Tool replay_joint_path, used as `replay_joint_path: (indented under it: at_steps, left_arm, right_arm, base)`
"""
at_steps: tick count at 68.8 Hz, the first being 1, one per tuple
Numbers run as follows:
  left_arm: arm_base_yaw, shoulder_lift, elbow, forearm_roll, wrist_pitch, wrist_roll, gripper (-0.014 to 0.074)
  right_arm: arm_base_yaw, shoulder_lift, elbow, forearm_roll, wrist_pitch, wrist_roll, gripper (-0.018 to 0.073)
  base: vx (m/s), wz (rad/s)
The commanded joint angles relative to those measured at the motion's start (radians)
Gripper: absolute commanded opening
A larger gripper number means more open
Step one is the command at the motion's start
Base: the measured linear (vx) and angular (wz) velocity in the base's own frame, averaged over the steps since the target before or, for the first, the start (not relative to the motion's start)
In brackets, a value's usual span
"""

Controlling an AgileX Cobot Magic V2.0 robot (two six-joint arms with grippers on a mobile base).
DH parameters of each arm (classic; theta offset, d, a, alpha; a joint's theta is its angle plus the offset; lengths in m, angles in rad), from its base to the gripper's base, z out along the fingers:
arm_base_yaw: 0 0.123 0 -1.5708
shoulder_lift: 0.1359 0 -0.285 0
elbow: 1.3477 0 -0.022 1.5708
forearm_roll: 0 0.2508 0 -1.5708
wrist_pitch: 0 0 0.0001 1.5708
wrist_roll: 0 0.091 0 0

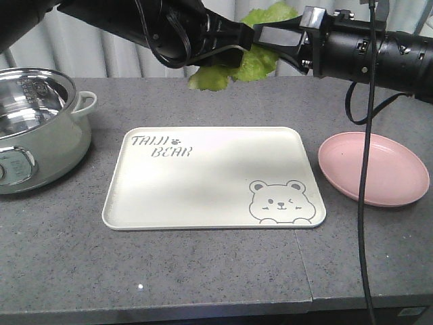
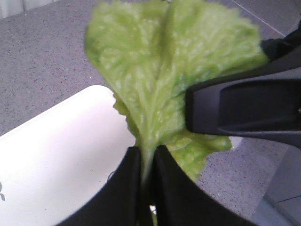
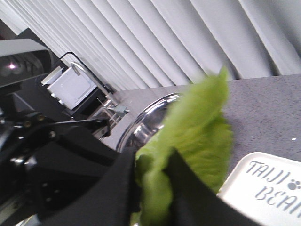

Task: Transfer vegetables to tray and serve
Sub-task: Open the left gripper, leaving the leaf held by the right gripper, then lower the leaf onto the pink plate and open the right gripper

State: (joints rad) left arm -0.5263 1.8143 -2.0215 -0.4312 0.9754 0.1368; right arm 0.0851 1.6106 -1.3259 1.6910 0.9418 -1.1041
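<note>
1. Front cam: my left gripper (image 1: 245,42) & right gripper (image 1: 262,37) were tip to tip up high. The lettuce leaf (image 1: 256,62) hung btwn them in the air, past the far edge of the tray (image 1: 203,196), touching neither tray nor table (image 1: 203,271).
2. Left wrist cam, close up: my left fingers (image 2: 127,188) were clamped on the leaf's pale stem, no gap. Front cam couldn't show that. One right finger (image 2: 235,108) lay across the leaf's front.
3. Right wrist cam: my right fingers (image 3: 117,188) were closed round the leaf, which was bunched btwn them & touching both.
4. Only the front cam had the pink plate (image 1: 379,169), right of the tray.
5. Pot (image 1: 40,128) sat left of the tray. Right wrist cam caught its rim behind the leaf, plus the tray's lettering corner.
</note>
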Motion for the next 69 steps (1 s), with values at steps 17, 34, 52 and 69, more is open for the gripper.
replay_joint_path:
  at_steps: [17, 34, 52, 69]
  left_arm:
    - [-0.007, -0.051, -0.028, -0.092, -0.063, 0.0, 0.0264]
    - [-0.007, -0.067, -0.029, -0.115, -0.045, 0.0, 0.0576]
    - [-0.006, -0.13, -0.029, -0.018, -0.01, -0.001, 0.0576]
    - [-0.006, -0.167, -0.029, 0.229, 0.098, -0.003, 0.0501]
  right_arm:
    - [-0.007, -0.038, -0.033, 0.121, 0.019, -0.015, -0.001]
    - [-0.008, -0.038, -0.033, 0.093, 0.013, -0.032, -0.0008]
    - [-0.182, -0.069, -0.033, 0.074, 0.04, -0.012, -0.0006]
    - [-0.444, -0.07, -0.033, -0.135, 0.115, 0.111, -0.0006]
  base:
    - [0.0, 0.0]
    - [0.0, 0.0]
    - [0.0, 0.0]
    - [0.0, 0.0]
